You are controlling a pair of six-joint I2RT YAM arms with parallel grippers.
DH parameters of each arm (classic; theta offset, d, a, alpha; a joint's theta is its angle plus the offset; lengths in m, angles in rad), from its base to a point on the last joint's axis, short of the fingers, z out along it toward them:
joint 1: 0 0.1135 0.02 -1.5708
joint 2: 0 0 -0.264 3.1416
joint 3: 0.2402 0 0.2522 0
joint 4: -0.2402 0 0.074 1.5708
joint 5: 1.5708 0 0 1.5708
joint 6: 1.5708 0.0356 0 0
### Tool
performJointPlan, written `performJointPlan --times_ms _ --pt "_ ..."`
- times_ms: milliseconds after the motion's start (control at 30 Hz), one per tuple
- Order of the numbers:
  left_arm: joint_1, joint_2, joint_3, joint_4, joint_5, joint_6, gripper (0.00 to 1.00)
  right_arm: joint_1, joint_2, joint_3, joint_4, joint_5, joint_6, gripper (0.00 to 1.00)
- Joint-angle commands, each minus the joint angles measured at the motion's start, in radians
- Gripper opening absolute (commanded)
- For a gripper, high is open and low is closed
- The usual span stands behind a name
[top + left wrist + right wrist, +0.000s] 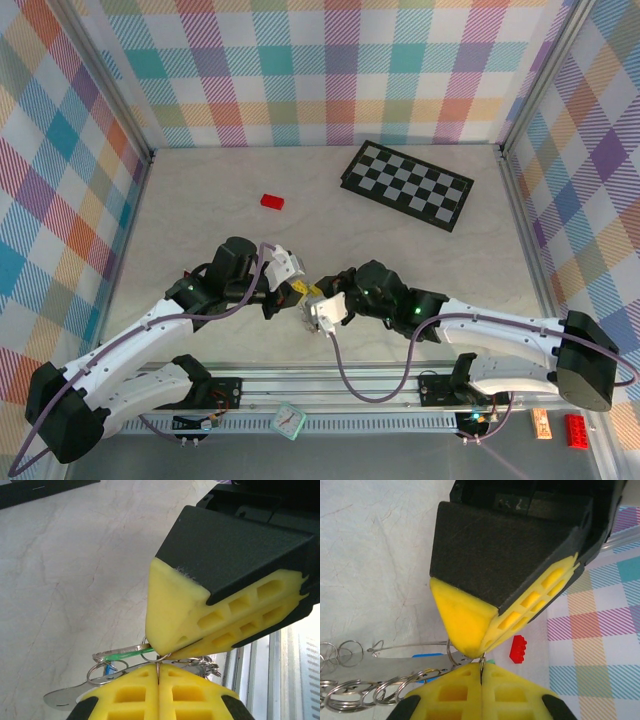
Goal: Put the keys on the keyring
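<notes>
My left gripper point(159, 675) and right gripper point(481, 677) both pinched shut on the keyring point(357, 695), above the middle of the table. Left wrist: one green key point(125, 653). Right wrist: one blue key point(427, 656) (a sliver), one red block point(518, 649).

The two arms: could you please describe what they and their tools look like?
The left arm and right arm have white links, black joints and a lavender cable each. The left tool and right tool have yellow pads with rectangular pockets, backed in black.
</notes>
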Motion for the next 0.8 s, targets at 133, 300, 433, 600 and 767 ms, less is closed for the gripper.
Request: performJointPlan --times_ms 133,300,433,600,767 --pt "0.004 -0.006 0.057 0.042 -0.004 -0.017 0.00 0.044 0.021 -0.012 -0.087 0.054 -0.122 0.00" --pt "0.004 0.001 0.061 0.048 -0.007 -0.035 0.00 0.065 0.033 -0.018 -0.090 0.115 -0.199 0.00" --pt "0.004 0.000 0.061 0.046 -0.012 -0.040 0.00 0.067 0.013 -0.021 -0.057 0.124 -0.161 0.00" --pt "0.004 -0.015 0.047 0.055 -0.010 -0.037 0.00 0.025 -0.054 -0.002 -0.105 0.094 0.058 0.00" --pt "-0.004 -0.056 0.003 0.105 -0.012 0.030 0.00 -0.046 -0.121 0.038 -0.219 -0.068 0.306 0.00"
